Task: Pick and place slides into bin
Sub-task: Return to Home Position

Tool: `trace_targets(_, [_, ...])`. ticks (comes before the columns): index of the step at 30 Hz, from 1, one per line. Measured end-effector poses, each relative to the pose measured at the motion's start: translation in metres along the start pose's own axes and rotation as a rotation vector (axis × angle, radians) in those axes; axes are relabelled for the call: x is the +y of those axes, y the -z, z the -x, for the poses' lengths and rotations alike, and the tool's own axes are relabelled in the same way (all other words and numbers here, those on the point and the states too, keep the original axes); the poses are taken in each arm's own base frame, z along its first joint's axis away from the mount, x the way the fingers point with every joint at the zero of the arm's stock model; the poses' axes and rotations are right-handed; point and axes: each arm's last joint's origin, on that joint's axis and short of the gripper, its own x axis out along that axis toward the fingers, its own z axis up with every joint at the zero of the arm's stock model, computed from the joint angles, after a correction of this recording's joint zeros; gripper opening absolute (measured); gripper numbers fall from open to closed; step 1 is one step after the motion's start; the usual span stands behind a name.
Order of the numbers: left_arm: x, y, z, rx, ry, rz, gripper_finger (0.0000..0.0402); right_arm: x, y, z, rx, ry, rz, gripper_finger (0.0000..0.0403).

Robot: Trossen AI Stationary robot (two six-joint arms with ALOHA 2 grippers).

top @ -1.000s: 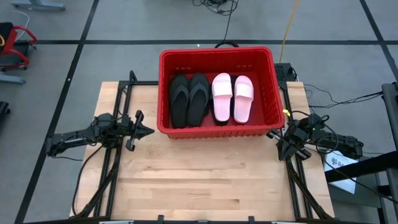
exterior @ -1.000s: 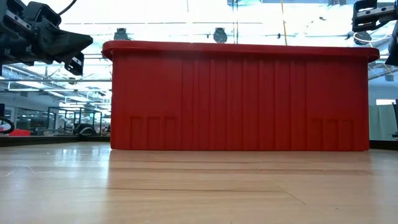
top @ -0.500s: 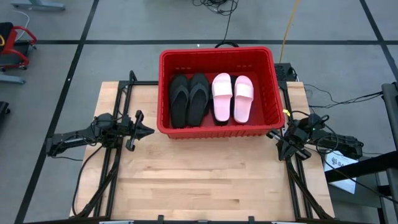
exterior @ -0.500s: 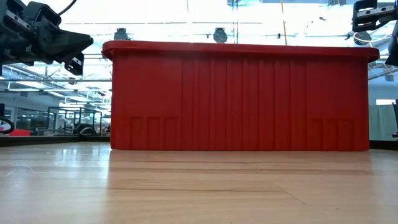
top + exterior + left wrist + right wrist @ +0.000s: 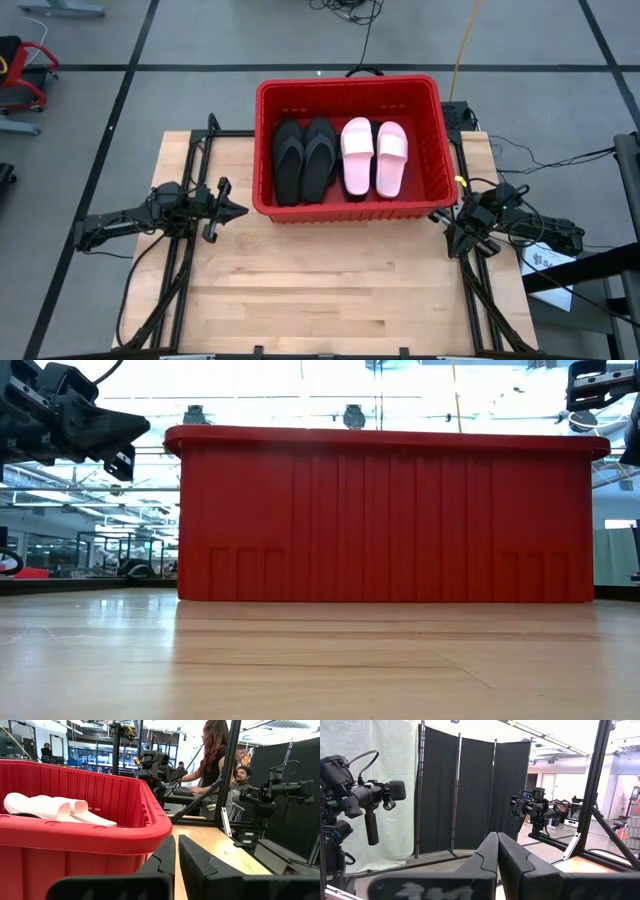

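Looking down: left gripper [image 5: 240, 210] sits just beside the red bin [image 5: 350, 82], black flip-flops [image 5: 305, 158] nearest, lying crosswise to its reach; right gripper [image 5: 445, 220] flanks the pink slides [image 5: 375, 157]. Low view: bin wall hides them. Wrist views: both pinched closed, empty.

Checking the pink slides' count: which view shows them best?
The high view: both pink slides lie in plain sight, side by side in the right half of the bin. The left wrist view catches only their tops over the rim; the low view shows just the bin wall; the right wrist view misses them.
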Motion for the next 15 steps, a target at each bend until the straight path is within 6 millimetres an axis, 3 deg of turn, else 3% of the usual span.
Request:
trace_targets(6, [0.0,0.0,0.0,0.0,0.0,0.0,0.0027,0.0,-0.0001,0.0,0.0,0.0,0.0,0.0])
trace_targets(15, [0.0,0.0,0.0,0.0,0.0,0.0,0.0004,0.0,0.0,0.0,0.0,0.0,0.0,0.0])
